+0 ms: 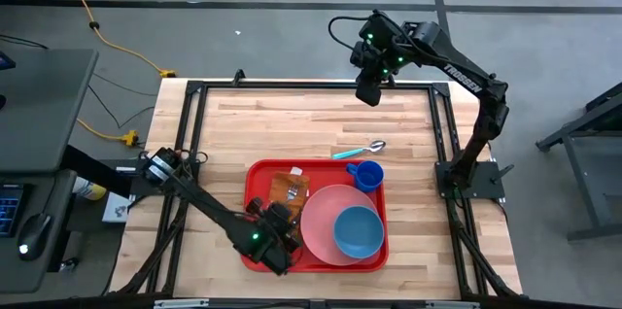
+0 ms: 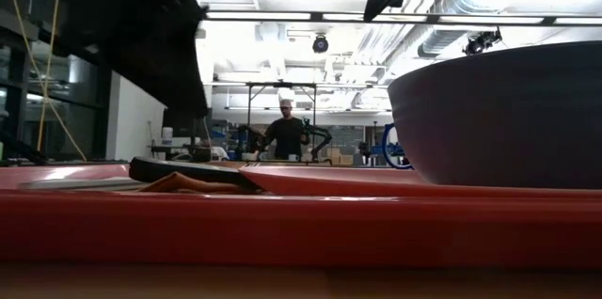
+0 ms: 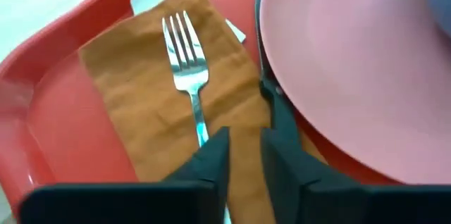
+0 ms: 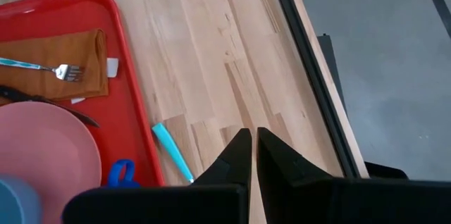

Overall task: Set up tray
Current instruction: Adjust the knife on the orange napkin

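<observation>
My left gripper (image 3: 243, 155) closes above the fork (image 3: 186, 69) lower-centre, over the napkin (image 3: 165, 90) on the tray (image 3: 56, 118); right gripper (image 4: 250, 155) pressed together.

The high view looks straight down; the low view skims level at the large red plastic tray (image 2: 301, 228); both wrist views share its twelve-o'clock half.

Bright ceiling lights; nearby bowl (image 2: 499, 116) looms blurred.
</observation>
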{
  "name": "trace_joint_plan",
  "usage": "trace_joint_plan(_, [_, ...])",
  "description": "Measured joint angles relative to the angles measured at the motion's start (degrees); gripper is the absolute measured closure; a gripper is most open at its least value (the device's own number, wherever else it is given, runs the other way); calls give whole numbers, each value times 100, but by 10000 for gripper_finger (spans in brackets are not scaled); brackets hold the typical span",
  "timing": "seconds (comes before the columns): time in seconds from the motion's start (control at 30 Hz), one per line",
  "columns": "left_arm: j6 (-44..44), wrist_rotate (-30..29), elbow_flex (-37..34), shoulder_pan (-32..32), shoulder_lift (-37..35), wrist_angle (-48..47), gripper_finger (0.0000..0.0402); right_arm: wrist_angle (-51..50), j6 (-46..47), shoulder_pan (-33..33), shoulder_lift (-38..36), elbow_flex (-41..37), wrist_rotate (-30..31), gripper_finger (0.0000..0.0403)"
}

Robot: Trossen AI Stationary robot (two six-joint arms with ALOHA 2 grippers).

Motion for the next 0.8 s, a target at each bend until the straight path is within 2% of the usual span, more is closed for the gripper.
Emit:
trace_joint_plan(0.13, [805,456,0,180,0,182,379,-31,-45,0,0,0,-21,403])
trace_joint_plan(0.2, [1232,707,0,256,0,265,389,-72,-59,0,0,0,-25,403])
trace_joint_plan(0.27, [1526,1003,0,335,0,297,372,-112,-63,0,0,0,-30,403])
trace_joint_plan(0.57, [2355,2101,0,703,0,346,236,-217,-85,0,0,0,-32,403])
trace_joint_plan(0.8, [2413,2278,0,884,0,499,190,-219,-101,0,0,0,-30,403])
